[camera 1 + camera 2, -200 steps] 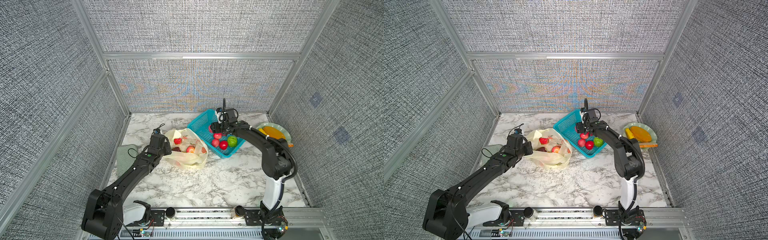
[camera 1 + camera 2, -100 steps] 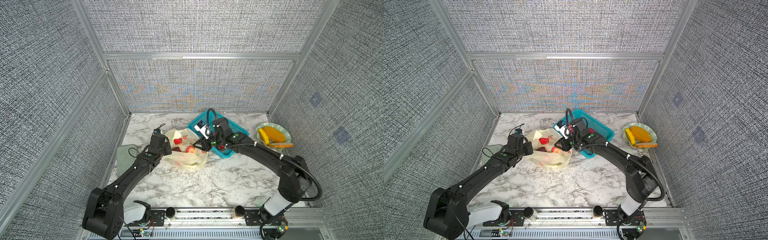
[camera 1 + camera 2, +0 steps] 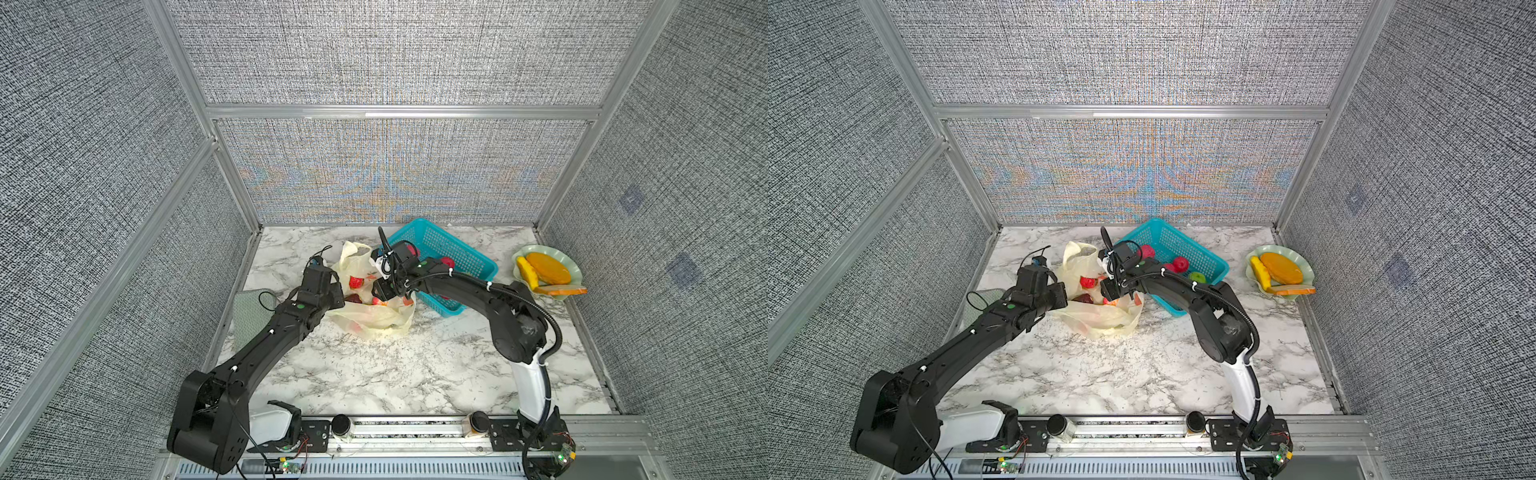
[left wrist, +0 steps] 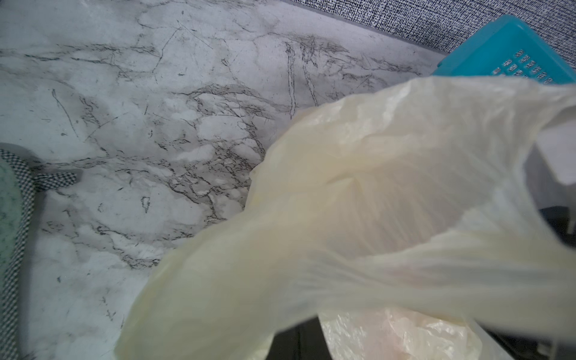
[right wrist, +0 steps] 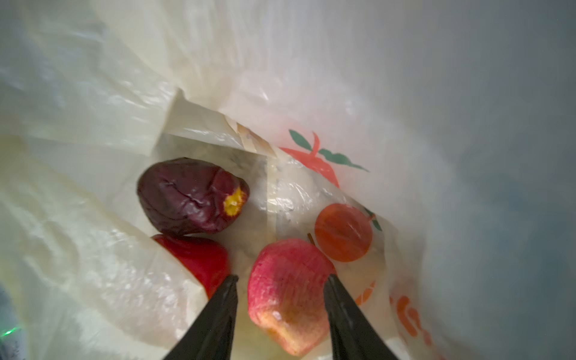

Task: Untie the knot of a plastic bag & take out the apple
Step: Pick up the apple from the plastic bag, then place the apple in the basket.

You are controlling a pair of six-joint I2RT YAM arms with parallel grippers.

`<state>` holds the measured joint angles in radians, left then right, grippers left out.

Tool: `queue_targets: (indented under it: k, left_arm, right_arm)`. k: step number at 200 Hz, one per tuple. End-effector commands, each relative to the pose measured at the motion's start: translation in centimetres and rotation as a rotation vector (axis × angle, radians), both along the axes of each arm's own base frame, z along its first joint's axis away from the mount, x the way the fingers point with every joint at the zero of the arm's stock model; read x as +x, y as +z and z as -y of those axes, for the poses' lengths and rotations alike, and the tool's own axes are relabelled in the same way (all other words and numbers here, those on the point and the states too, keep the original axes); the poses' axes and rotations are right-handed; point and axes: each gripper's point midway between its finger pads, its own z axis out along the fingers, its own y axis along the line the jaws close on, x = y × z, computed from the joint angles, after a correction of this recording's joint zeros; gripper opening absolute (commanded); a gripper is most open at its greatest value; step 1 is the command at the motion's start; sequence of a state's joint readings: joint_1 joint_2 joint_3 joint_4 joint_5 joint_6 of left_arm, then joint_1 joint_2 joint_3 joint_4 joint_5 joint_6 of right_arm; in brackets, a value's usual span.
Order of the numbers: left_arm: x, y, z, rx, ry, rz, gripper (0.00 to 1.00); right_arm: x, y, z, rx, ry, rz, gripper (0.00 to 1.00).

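The apple (image 5: pixel 290 293), pink-red, streaked and glossy, lies inside the bag (image 5: pixel 103 280) between the black tapered fingers (image 5: pixel 218 318) of the right gripper (image 5: pixel 281 276). The gripper stands part open astride it: one finger meets the apple's flank, the other shows a thin gap (so no firm grip is visible). A second ago this gripper hung over the basket (image 3: pixel 457 257); half a second ago it reached the bag's mouth; now it is down inside. Just beyond its fingertips sit a wrinkled dark purple fruit (image 5: pixel 190 196) and, half under a fold, a smooth red fruit (image 5: pixel 199 261). The bag is thin, crinkled, translucent pale yellow film printed with orange fruit, its mouth open. The left gripper (image 3: pixel 337 296), unmoved, is closed on the bag's rim, stretching it taut. The teal mesh basket lies just behind the right gripper on the marbled table (image 3: pixel 374 374).
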<state>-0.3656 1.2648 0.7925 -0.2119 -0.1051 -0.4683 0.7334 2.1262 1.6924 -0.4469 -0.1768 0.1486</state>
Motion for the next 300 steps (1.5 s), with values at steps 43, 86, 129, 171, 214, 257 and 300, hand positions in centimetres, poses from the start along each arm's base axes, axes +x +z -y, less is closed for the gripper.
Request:
queue_targets:
  k: [43, 86, 129, 171, 214, 257, 300]
  left_arm:
    - [-0.1, -0.1, -0.2, 0.011, 0.003, 0.002, 0.03]
    - [-0.2, -0.3, -0.2, 0.010, 0.004, -0.002, 0.03]
    - [-0.3, -0.1, -0.5, 0.016, 0.012, 0.003, 0.03]
    - [-0.1, 0.0, -0.4, 0.016, 0.011, 0.005, 0.03]
    - [-0.1, 0.4, -0.5, 0.015, 0.013, 0.015, 0.03]
    - [-0.2, 0.7, -0.5, 0.012, 0.015, 0.026, 0.03]
    - [-0.2, 1.0, -0.5, 0.004, 0.015, 0.027, 0.03]
  right_arm:
    - [-1.7, -2.7, 1.1, -0.105, 0.000, -0.074, 0.63]
    - [-1.6, -4.0, 1.0, -0.159, 0.014, -0.060, 0.44]
    - [-1.6, 2.6, 0.5, -0.029, 0.037, 0.071, 0.37]
    - [-3.9, 12.6, 1.0, 0.238, 0.128, 0.192, 0.37]
    - [-0.8, 16.7, 7.9, 0.317, -0.082, 0.281, 0.37]
    - [7.1, 12.0, 16.3, 0.061, -0.384, 0.374, 0.37]
    - [12.0, 5.6, 16.2, -0.068, -0.383, 0.265, 0.38]
